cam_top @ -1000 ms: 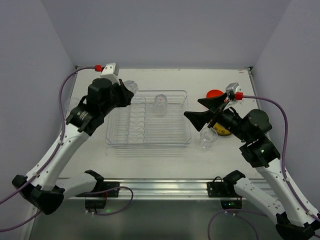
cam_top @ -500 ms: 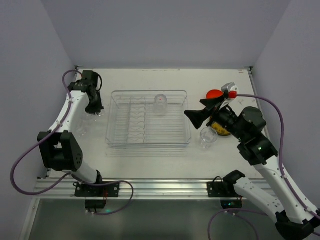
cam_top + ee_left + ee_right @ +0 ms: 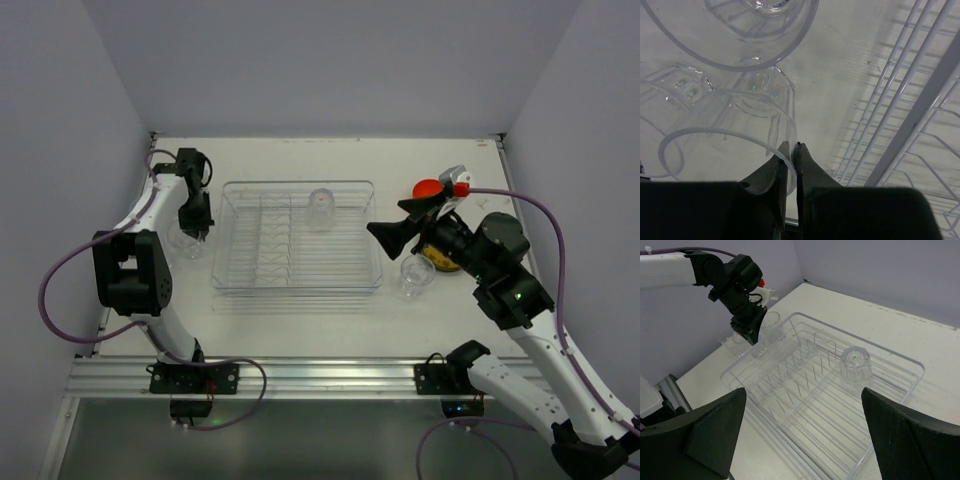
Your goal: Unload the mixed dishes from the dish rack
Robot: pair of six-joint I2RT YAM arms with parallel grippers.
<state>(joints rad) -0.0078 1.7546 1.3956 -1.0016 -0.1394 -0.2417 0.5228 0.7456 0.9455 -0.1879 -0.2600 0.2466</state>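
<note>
The left gripper (image 3: 793, 147) hangs just left of the large white wire rectangular dish rack (image 3: 297, 262). It is down among a cluster of small clear glass cups (image 3: 180, 243) that stand on the white table (image 3: 300, 320). Its jaws are drawn almost together, leaving only a thin slit. The rim and wall of one pinched glass cup (image 3: 725, 145) sit clamped in that slit. Other cups of the cluster crowd close around the pinched one, and the rack's wire ribs run just to its right in the left wrist view.

The right gripper (image 3: 802, 405) hovers off the rack's right end, its jaws spread wide and holding nothing. Inside the rack, a single upturned glass cup (image 3: 855, 362) stands mouth down near the far wall. A lone glass cup (image 3: 415, 276) stands on the table just right of the rack's near-right corner. Farther back on the right sits a small orange bowl (image 3: 428, 187). An olive round plate with yellow pattern (image 3: 441, 262) shows partly from under the right arm.
</note>
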